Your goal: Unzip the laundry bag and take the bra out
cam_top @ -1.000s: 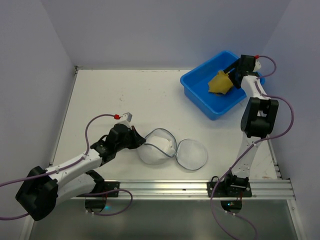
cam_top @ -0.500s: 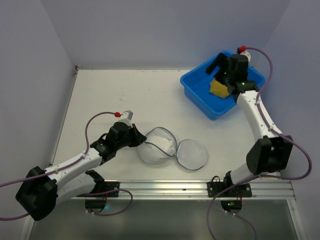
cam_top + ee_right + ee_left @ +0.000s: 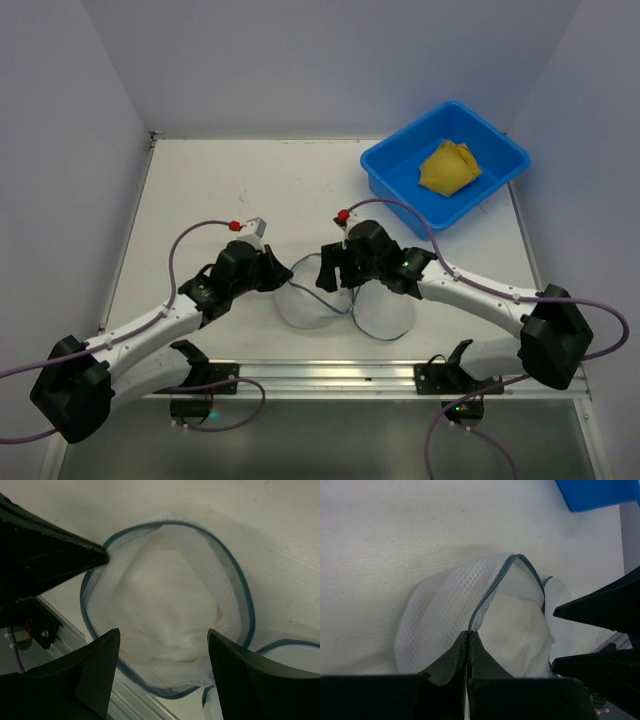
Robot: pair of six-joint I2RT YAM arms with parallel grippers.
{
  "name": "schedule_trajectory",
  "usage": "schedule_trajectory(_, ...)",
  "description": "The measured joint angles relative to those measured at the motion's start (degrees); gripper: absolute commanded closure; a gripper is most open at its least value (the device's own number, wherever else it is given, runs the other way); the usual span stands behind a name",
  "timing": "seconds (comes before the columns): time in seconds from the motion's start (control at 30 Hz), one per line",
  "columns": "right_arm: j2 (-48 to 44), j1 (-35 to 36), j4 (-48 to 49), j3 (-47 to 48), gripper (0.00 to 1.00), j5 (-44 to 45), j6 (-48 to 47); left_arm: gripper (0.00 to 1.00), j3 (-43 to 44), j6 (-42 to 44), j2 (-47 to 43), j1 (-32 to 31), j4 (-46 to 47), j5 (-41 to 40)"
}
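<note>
The dark zipper rim (image 3: 492, 592) of the laundry bag (image 3: 440, 620) is pinched between the fully closed fingers (image 3: 451, 660) of the left gripper (image 3: 469, 639), at the near-left edge of the bag. The fingers (image 3: 95, 675) of the right gripper (image 3: 164, 632) are spread wide, nothing is held between them, and they are poised over the open half of the bag; whether they touch the mesh cannot be told. The bag is seen unzipped on the table (image 3: 230, 190) between the two grippers, its two white mesh discs laid side by side and joined at one point, white fabric showing inside the left disc. The bra (image 3: 448, 166), a yellow folded piece, lies well apart in the blue tub (image 3: 400, 165) at the far right.
</note>
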Motion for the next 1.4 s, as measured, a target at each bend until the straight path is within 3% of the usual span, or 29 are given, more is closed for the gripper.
schedule_trajectory(0.07,0.94,1.81,0.50,-0.20,0.29,0.33,0.33,1.00,0.00,0.00,-0.31,0.00,-0.13,0.02)
schedule_trajectory(0.3,11.91,7.02,2.19,4.22,0.04,2.25,-0.46,1.00,-0.46,0.00,-2.19,0.00,-2.03,-0.11)
schedule_trajectory(0.63,21.46,9.29,-2.38,9.31,0.03,7.45,-1.18,1.00,-5.29,-1.29,-5.66,0.04,-3.17,-1.62)
schedule_trajectory(0.67,22.51,9.31,-2.78,10.14,0.05,7.41,-1.42,1.00,-6.08,-1.57,-5.64,0.04,-3.04,-1.64)
schedule_trajectory(0.77,25.75,9.60,-4.44,12.68,0.26,7.28,-2.45,1.00,-7.80,-2.40,-5.20,0.04,-2.84,-1.64)
schedule_trajectory(0.8,26.56,9.62,-5.03,13.57,0.42,7.34,-2.82,1.00,-8.11,-2.64,-4.87,0.04,-2.80,-1.66)
schedule_trajectory(0.87,27.56,9.66,-5.42,14.60,0.60,7.34,-3.28,1.00,-8.48,-3.06,-4.15,0.04,-2.45,-1.64)
schedule_trajectory(0.9,27.93,9.66,-5.55,14.82,0.75,7.26,-3.54,1.00,-8.55,-3.08,-3.78,0.04,-2.29,-1.64)
schedule_trajectory(0.93,28.06,9.68,-5.57,14.82,0.82,7.08,-3.85,1.00,-8.55,-3.10,-3.41,0.07,-2.03,-1.64)
schedule_trajectory(0.97,28.06,9.70,-5.53,14.84,0.96,6.82,-3.80,1.00,-8.55,-3.10,-3.06,0.07,-1.64,-1.62)
schedule_trajectory(1.0,28.02,9.81,-5.35,14.84,1.00,6.56,-3.87,1.00,-8.55,-3.10,-2.80,0.07,-1.40,-1.62)
schedule_trajectory(1.2,25.73,10.05,-3.78,12.63,1.00,5.05,-4.59,1.00,-8.48,-3.10,-1.27,0.07,-0.28,-1.49)
schedule_trajectory(1.4,12.09,10.08,-1.27,4.46,1.00,2.23,-7.45,1.00,-6.40,-3.08,-0.57,0.04,-0.52,-1.20)
